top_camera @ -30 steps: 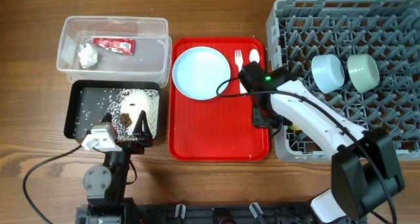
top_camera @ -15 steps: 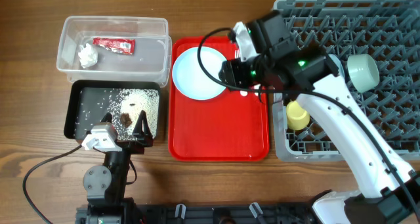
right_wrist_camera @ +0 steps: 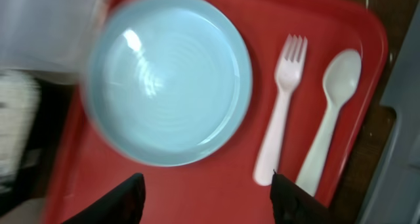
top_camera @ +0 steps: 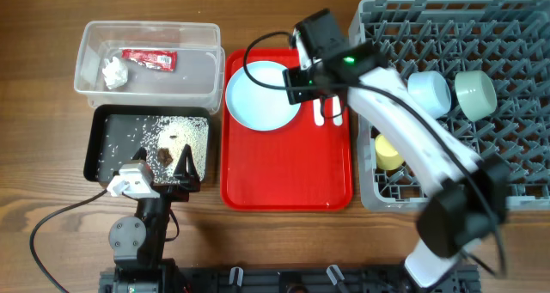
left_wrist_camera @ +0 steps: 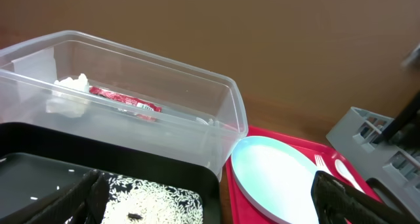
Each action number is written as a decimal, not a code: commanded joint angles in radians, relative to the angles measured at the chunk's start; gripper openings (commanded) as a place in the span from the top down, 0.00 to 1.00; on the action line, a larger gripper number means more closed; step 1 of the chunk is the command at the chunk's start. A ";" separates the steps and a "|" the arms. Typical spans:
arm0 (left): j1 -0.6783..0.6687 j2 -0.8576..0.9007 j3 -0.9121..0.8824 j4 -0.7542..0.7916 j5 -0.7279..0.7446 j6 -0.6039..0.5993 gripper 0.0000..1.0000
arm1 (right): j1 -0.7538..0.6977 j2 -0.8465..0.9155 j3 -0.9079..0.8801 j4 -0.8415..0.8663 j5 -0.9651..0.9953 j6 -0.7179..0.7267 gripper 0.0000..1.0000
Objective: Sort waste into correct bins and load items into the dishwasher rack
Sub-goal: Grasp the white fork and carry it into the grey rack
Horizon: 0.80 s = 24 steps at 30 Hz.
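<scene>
**Overhead.** The wrapper (top_camera: 149,59) and tissue (top_camera: 113,71) lie in the clear bin (top_camera: 146,27) at upper left. Below it, the rice (top_camera: 172,134) lies in the black bin (top_camera: 94,147). The blue bowl (top_camera: 430,93), mint bowl (top_camera: 474,93) and yellow cup (top_camera: 388,151) sit in the rack (top_camera: 481,198) at right. The plate (top_camera: 262,95), fork (top_camera: 318,114) and spoon (top_camera: 335,114) lie on the red tray (top_camera: 288,173) at centre. The right gripper (top_camera: 311,85) hangs over the top of the tray, between the plate and the cutlery. The left gripper (top_camera: 187,168) rests at the lower edge of the black bin.

**Left wrist.** The left gripper (left_wrist_camera: 210,204) is spread wide and empty, with the black bin (left_wrist_camera: 98,171) between its fingers. The clear bin (left_wrist_camera: 197,112) and the plate (left_wrist_camera: 275,178) lie beyond.

**Right wrist.** The right gripper (right_wrist_camera: 210,198) is spread and empty above the red tray (right_wrist_camera: 197,191). The plate (right_wrist_camera: 170,79) fills the upper left of the frame. The fork (right_wrist_camera: 282,112) and spoon (right_wrist_camera: 331,106) lie side by side to its right.

**Reading.** Waste sorting appears finished, and the step in hand is loading the rack. The next move calls for choosing one of these three flat, low items. The right gripper must then descend and pinch an edge or a handle cleanly off the tray.
</scene>
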 commanded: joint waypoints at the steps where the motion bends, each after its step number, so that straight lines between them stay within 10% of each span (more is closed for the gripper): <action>1: -0.003 -0.007 -0.005 -0.005 -0.002 0.009 0.00 | -0.047 0.136 0.002 0.014 0.087 0.042 0.40; 17: -0.003 -0.007 -0.005 -0.005 -0.002 0.009 0.00 | -0.082 0.330 -0.003 0.109 0.064 0.071 0.59; 24: -0.003 -0.007 -0.005 -0.005 -0.002 0.009 0.00 | -0.082 0.316 -0.003 0.078 0.073 0.069 0.95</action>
